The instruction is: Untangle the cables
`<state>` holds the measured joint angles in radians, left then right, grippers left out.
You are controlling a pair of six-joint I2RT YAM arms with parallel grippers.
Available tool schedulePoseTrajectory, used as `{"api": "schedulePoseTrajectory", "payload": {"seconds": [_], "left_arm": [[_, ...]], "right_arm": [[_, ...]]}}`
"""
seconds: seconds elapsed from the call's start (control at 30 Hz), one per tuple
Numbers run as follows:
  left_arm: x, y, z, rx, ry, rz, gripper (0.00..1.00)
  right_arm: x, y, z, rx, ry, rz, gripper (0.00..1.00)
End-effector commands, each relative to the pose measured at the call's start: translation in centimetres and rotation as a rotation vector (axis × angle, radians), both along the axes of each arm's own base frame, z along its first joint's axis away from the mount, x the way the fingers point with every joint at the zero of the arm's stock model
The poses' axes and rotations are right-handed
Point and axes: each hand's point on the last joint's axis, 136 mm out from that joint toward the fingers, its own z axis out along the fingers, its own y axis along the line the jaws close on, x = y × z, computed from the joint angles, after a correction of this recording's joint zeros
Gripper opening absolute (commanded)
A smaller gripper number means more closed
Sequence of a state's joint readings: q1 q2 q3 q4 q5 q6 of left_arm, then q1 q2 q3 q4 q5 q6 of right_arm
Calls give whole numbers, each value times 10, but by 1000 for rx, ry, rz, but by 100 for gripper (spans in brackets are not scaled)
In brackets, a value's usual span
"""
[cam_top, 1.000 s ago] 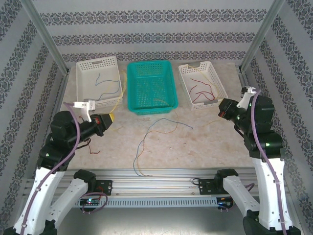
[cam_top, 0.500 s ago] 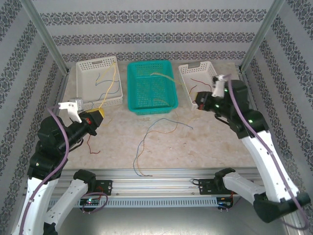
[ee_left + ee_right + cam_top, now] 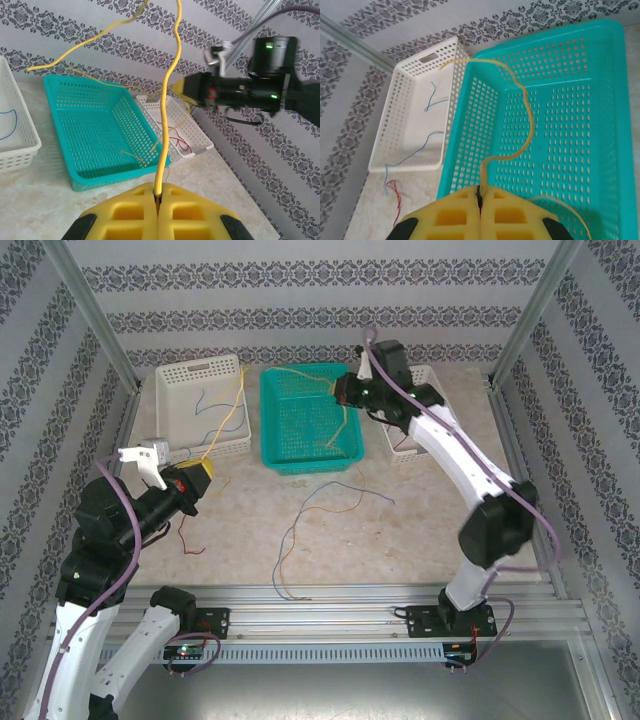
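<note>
Cables (image 3: 163,115) over teal basket (image 3: 266,420)

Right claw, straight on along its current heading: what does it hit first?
Probably the floor of the teal basket, just ahead of the right claw; depth unclear, maybe its far wall instead.

Twin arms of a bench-mounted robot: the left arm (image 3: 95,540) and right arm (image 3: 455,455) wear glossy white shells over their long links, broken by rounded black joint housings. A thick purple cable (image 3: 128,512) runs along the outside of each, and small green indicator lights (image 3: 270,46) glow on the right arm's black wrist housing. The left gripper (image 3: 157,195) and right gripper (image 3: 480,195) end in blocky yellow fingers (image 3: 447,216), moulded with rectangular recesses and capped in black at the outer corners. A white angular bracket (image 3: 150,455) tops the left wrist; both bases (image 3: 172,605) are black.
</note>
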<state>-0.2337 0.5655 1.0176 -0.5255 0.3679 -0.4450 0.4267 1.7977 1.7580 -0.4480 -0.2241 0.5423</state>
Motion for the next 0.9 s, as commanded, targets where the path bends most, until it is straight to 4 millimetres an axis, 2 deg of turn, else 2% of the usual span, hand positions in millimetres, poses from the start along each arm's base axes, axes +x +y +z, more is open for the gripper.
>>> {"api": "schedulePoseTrajectory", "payload": {"seconds": [0.0,0.1,0.17,0.27,0.33,0.5,0.57,0.77,0.87], "left_arm": [[0,-4,9,-18,-49,-28,0],[1,-6,6,-24,-42,-35,0],[2,-8,4,-25,-36,-45,0],[3,-11,3,-22,-29,-64,0],[4,-13,2,-19,-21,-75,0],[7,-17,-4,-15,3,-97,0],[10,-20,-8,-20,20,-109,0],[15,-25,-14,-22,50,-128,0],[17,-27,-17,-23,65,-135,0]], "right_arm": [[25,21,-4,-15,-32,22,0],[44,33,-33,-42,14,21,0],[57,38,-59,-65,55,17,0],[67,44,-92,-105,110,27,0],[71,43,-105,-133,122,13,0],[78,35,-125,-162,144,-25,1],[80,30,-132,-168,159,-35,8],[76,15,-153,-196,219,-76,18],[74,9,-164,-213,240,-94,14]]}}
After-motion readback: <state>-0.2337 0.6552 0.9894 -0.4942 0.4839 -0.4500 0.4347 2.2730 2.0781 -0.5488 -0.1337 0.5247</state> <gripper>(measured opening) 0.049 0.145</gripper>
